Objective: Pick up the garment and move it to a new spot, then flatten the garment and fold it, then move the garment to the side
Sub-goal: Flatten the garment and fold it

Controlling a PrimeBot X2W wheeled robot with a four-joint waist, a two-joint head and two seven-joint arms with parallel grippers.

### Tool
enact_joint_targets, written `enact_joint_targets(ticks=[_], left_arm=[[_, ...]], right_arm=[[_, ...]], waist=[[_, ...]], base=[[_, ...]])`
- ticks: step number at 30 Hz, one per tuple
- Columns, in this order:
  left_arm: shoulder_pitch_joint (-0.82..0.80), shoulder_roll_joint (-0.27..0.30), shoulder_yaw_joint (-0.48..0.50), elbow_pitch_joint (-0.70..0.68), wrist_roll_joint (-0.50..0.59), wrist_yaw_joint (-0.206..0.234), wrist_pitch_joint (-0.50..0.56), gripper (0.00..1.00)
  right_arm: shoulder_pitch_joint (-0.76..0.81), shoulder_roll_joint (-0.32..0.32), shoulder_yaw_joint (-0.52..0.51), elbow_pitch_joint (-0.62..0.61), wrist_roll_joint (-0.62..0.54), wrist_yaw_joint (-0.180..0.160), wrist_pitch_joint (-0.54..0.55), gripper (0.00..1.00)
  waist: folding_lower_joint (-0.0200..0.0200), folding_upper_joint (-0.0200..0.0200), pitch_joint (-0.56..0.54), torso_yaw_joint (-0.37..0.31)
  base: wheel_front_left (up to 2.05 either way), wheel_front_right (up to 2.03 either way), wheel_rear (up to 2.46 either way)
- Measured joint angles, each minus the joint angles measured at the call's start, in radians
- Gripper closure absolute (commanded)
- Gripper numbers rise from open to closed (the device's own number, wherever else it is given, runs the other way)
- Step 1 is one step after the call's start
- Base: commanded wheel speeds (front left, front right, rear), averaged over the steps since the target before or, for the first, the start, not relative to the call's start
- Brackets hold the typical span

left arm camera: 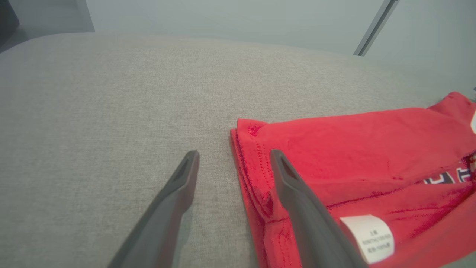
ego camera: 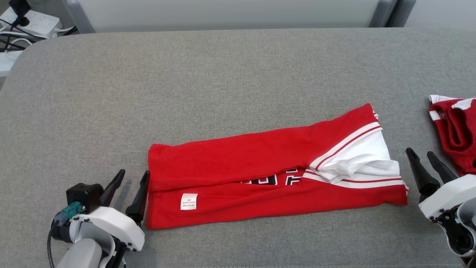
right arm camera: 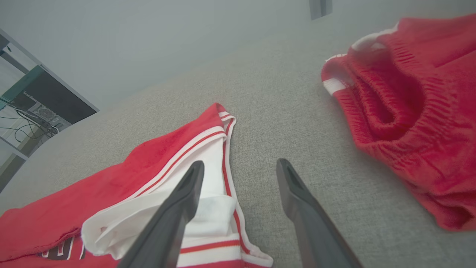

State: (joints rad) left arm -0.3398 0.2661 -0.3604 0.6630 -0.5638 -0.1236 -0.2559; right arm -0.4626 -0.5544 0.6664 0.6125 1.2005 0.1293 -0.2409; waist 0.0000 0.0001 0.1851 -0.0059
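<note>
The garment is a red jersey with white sleeves and red stripes, folded lengthwise into a long band across the grey table, a white label near its left end. My left gripper stands open at that left end, one finger over the hem, the other over bare table. My right gripper is open just off the right end, beside the white sleeve. Nothing is held between either pair of fingers.
A second red piece with an elastic waistband lies at the table's right edge, close to my right gripper and large in the right wrist view. A power strip with cables sits off the far left corner. The grey tabletop stretches behind the jersey.
</note>
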Motion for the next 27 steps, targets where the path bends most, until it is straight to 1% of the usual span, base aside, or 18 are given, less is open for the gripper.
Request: enact_joint_targets(ticks=[5,7,11,16,21,25,26,27], left_arm=[[0.06,-0.057,0.079,-0.061,0.082,0.0,0.0,0.0],[0.069,-0.071,0.098,-0.085,0.111,0.0,0.0,0.0],[0.071,-0.096,0.106,-0.127,0.152,0.0,0.0,0.0],[0.075,-0.1,0.118,-0.157,0.163,0.0,0.0,0.0],[0.087,-0.1,0.119,-0.167,0.166,0.0,0.0,0.0],[0.088,-0.102,0.122,-0.176,0.166,0.0,0.0,0.0],[0.088,-0.102,0.122,-0.176,0.166,0.0,0.0,0.0],[0.088,-0.103,0.123,-0.177,0.167,0.0,0.0,0.0]], right_arm=[[-0.004,0.077,-0.06,0.051,-0.086,0.0,-0.007,0.0],[-0.005,0.105,-0.083,0.076,-0.11,0.0,-0.007,0.0],[-0.017,0.137,-0.137,0.15,-0.17,0.0,-0.007,0.0],[-0.044,0.159,-0.202,0.217,-0.235,0.0,-0.007,0.0],[-0.051,0.189,-0.196,0.27,-0.252,0.0,-0.008,0.0],[-0.069,0.186,-0.167,0.278,-0.248,0.0,-0.01,0.0],[-0.069,0.186,-0.167,0.278,-0.248,0.0,-0.01,0.01],[-0.072,0.185,-0.159,0.277,-0.242,0.0,-0.008,0.22]], waist=[[0.0,0.0,0.0,0.023],[0.0,0.0,0.002,0.035],[0.0,0.0,0.007,0.061],[0.0,0.0,0.023,0.095],[0.0,0.0,0.047,0.118],[0.0,0.0,0.059,0.125],[0.0,0.0,0.059,0.125],[0.0,0.0,0.061,0.124]], base=[[0.0,0.0,0.0],[0.0,0.0,0.0],[0.0,0.0,0.0],[0.0,0.0,0.0],[0.0,0.0,0.0],[0.0,0.0,0.0],[0.0,0.0,0.0],[0.0,0.0,0.0]])
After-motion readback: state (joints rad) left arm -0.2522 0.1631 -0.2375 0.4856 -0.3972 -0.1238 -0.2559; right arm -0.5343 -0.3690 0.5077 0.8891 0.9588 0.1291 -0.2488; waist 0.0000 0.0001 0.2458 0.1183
